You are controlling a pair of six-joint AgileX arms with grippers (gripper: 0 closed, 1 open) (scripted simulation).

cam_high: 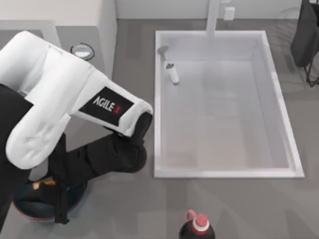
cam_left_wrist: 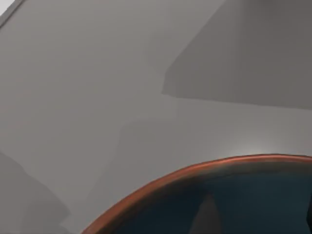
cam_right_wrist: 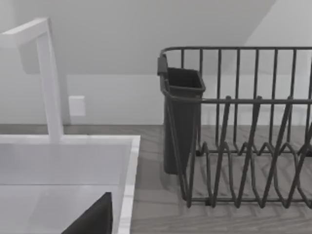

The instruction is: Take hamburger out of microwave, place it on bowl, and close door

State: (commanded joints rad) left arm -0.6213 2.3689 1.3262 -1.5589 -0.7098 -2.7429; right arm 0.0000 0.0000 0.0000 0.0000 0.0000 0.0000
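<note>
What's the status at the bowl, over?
Left arm over the bowl at front left. Orange patch inside, likely the hamburger. Soda bottle nearby, not blocking.

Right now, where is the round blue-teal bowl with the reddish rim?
In the top view, the round blue-teal bowl with the reddish rim sits at the table's front left corner, partly under the left arm and left of the dark red-capped bottle.

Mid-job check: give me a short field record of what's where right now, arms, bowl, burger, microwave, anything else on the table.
left arm: reaching over the bowl at the table's front left; left gripper low over it
bowl: rim and dark inside close below in the left wrist view
hamburger: orange patch under the arm, likely it; not certain
microwave: white body with a dial, back left
door: cannot tell
sink: centre right
dish rack: back right
bottle: front centre
</note>
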